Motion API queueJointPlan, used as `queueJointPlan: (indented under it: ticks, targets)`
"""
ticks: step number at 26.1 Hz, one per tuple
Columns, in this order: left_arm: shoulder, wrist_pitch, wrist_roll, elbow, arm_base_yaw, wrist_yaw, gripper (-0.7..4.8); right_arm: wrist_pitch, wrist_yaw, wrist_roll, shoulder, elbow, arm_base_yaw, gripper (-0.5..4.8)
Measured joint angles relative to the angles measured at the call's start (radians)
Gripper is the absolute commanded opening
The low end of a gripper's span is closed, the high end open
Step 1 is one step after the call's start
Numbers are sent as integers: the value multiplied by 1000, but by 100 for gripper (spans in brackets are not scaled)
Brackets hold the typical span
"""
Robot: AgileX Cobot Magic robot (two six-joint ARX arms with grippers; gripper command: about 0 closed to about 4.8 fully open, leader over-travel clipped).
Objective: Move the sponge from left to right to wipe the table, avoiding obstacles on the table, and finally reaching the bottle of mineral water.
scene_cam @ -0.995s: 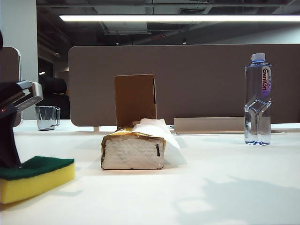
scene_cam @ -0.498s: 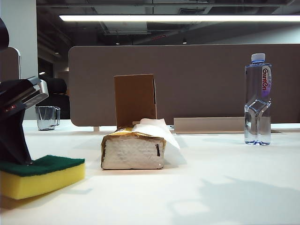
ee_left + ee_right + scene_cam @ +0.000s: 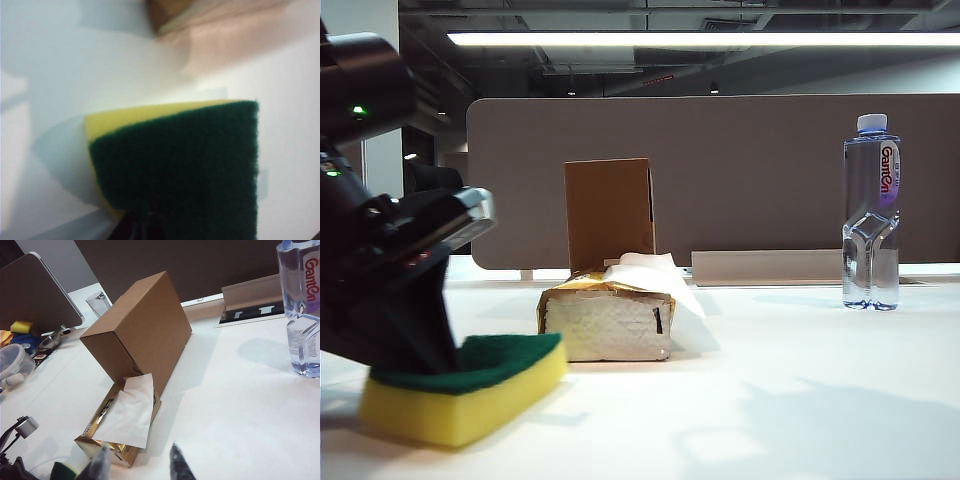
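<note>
The yellow sponge (image 3: 470,395) with its dark green top lies on the white table (image 3: 800,380) at the left, tilted toward the obstacles. My left gripper (image 3: 415,360) is shut on its green side (image 3: 190,165). The sponge's near corner lies just left of the gold tissue pack (image 3: 605,320). The brown cardboard box (image 3: 608,215) stands upright behind the pack. The bottle of mineral water (image 3: 870,215) stands far right. My right gripper (image 3: 140,460) hovers open above the table, near the tissue pack (image 3: 120,425), holding nothing. It does not show in the exterior view.
A brown partition (image 3: 720,170) runs along the table's back edge, with a low cable tray (image 3: 760,265) in front of it. A clear glass mug (image 3: 97,302) stands left of the box (image 3: 140,335). Clutter, including a clear container (image 3: 12,360), lies off the table's far side.
My left gripper has slid the sponge rightward toward the tissue pack, and the arm now covers the mug in the exterior view. Nothing else has moved.
</note>
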Motion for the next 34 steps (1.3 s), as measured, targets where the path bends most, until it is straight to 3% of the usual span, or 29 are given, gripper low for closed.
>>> queueJointPlan:
  ticks: [10,17,34]
  targets:
    - [25,122,-92,-2,-125,-8,-6,-32,-3,0,-10,0,0,157]
    - [51,160,-126,-2,-140,-15,-6,-32,-11,0,-10,0,0,157]
    - [153,221,-134,66,-214,9,1,-58,-35,0,-10,0,0,158]
